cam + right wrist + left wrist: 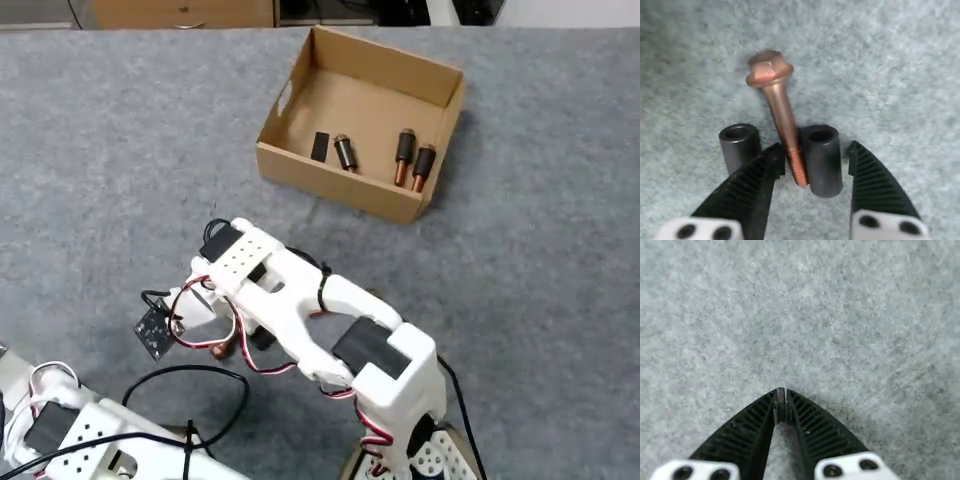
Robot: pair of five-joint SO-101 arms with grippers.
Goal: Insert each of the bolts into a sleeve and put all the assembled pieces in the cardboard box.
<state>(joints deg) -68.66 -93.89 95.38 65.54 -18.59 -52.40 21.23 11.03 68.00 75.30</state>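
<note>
A: On the grey table [100, 150], seen from high up, where did the cardboard box [330, 180] stand?

B: At the far side, open at the top. Inside it lay three assembled pieces [404, 157], two of them side by side, and one black sleeve on its own [320, 146].

A: And the arms?

B: Both were on the near side of the box, well apart from it. The right arm [300, 300] stretched low over the cloth. The left arm [70, 430] sat farther from the box, at the picture's near corner. From up there I could not tell how either set of fingers stood.

A: What did the left wrist view give?

B: The left gripper [780, 392] was closed tight, its two black ribbed tips touching, with nothing between them and only bare grey cloth beneath.

A: And the right wrist view?

B: The right gripper [816, 150] was spread wide and gripped nothing. Between its jaws lay a sleeve [822, 160] and, just beside that, the threaded end of a copper bolt [782, 110]. One finger [765, 170] was just beside the bolt's thread; whether it touched I could not tell. The other finger [870, 180] stood a little apart from the sleeve.

A: Anything else there?

B: A second sleeve [740, 145] lay just outside the jaws. The bolt's flanged head pointed away from the gripper.
</note>
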